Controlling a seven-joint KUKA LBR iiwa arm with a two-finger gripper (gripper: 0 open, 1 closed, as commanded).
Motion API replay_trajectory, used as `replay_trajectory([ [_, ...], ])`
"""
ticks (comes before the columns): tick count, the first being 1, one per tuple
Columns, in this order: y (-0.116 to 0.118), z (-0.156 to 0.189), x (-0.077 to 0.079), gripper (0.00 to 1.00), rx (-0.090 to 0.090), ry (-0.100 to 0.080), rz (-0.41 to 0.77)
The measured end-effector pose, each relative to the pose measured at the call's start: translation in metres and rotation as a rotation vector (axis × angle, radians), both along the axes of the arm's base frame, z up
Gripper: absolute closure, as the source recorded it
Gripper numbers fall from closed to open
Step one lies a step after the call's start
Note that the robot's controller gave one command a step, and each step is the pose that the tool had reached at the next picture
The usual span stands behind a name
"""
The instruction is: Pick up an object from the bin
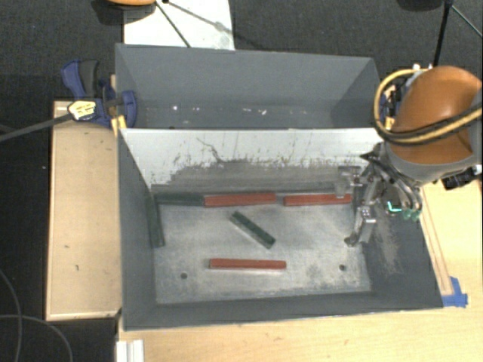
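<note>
My gripper (364,216) hangs low at the right side of the bin, just above the floor near the right wall. A red bar (317,198) lies flat along the foot of the back wall, and its right end is just left of the gripper. A second red bar (240,199) lies in line with it further left. In the middle of the floor a short dark green bar (253,229) rests at a slant. Nothing shows in the gripper.
A third red bar (247,264) lies flat near the front of the bin. Two dark green bars sit in the back left corner, one (179,199) along the back wall and one (155,225) along the left wall. The arm's orange cover rises over the right rim.
</note>
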State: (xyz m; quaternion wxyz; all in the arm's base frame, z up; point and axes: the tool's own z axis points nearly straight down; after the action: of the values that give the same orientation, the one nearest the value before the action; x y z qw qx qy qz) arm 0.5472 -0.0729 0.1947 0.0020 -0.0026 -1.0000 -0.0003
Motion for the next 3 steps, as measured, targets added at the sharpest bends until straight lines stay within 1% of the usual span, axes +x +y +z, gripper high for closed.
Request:
replay_trajectory([
  [1, 0.000, 0.003, 0.002, 0.00, -0.001, -0.007, 0.002],
  [2, 0.071, -0.063, 0.017, 0.00, -0.001, -0.011, 0.090],
  [3, 0.102, -0.068, 0.015, 0.00, 0.000, -0.003, -0.011],
])
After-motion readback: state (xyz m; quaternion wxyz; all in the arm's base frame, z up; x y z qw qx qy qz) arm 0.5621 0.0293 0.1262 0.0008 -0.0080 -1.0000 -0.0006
